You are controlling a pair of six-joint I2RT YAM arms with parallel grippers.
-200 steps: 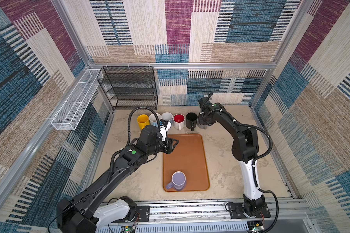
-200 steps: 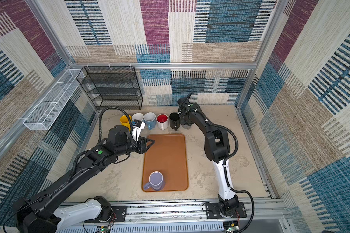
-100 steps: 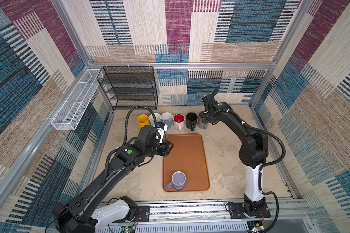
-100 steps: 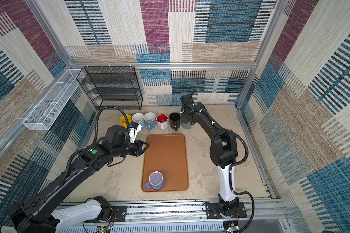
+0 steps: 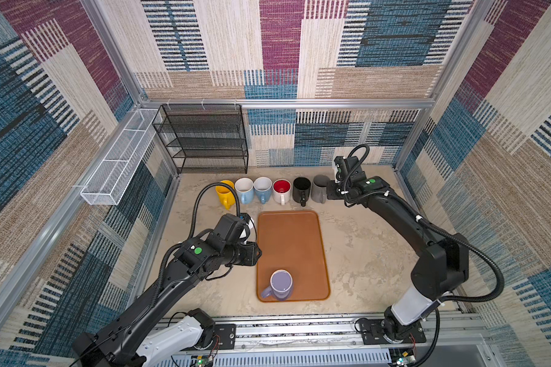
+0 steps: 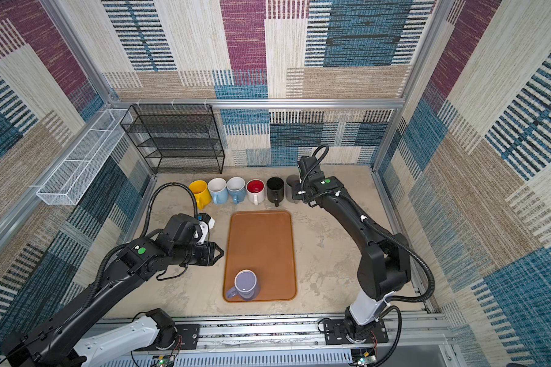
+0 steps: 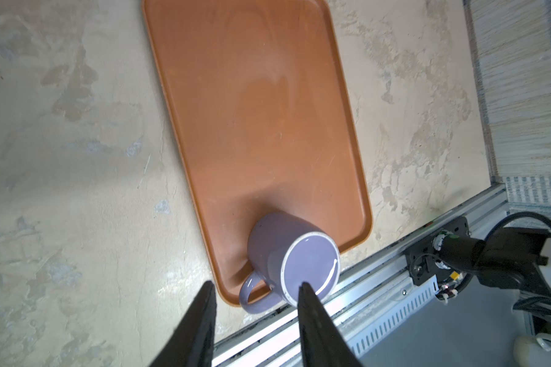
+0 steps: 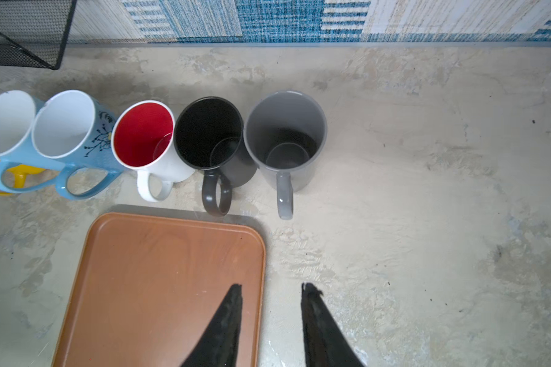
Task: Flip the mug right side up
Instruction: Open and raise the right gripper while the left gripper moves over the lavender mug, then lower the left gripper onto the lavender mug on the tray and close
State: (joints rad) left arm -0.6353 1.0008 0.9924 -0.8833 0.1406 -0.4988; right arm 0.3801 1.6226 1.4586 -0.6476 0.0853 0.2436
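A lavender mug (image 5: 281, 283) (image 6: 246, 283) stands upside down at the near end of the brown tray (image 5: 289, 235) (image 6: 261, 235), base up and handle toward the near left. My left gripper (image 5: 255, 253) (image 6: 219, 253) hovers at the tray's left edge, open and empty. In the left wrist view the mug (image 7: 291, 254) lies just beyond my left gripper (image 7: 255, 283), apart from both fingers. My right gripper (image 5: 330, 193) (image 6: 296, 193) is at the back beside the grey mug (image 5: 320, 188). In its wrist view my right gripper (image 8: 271, 286) is open and empty over the tray's (image 8: 159, 270) corner.
A row of upright mugs lines the back: yellow (image 5: 224, 192), two light blue (image 5: 244, 190) (image 5: 263, 189), red-lined white (image 5: 281, 190), black (image 5: 301, 189), grey (image 8: 286, 133). A black wire rack (image 5: 204, 139) and a white wire basket (image 5: 118, 162) stand at the back left.
My left gripper has drawn back toward the near left along the tray's edge. My right gripper has risen. The lavender mug has not moved.
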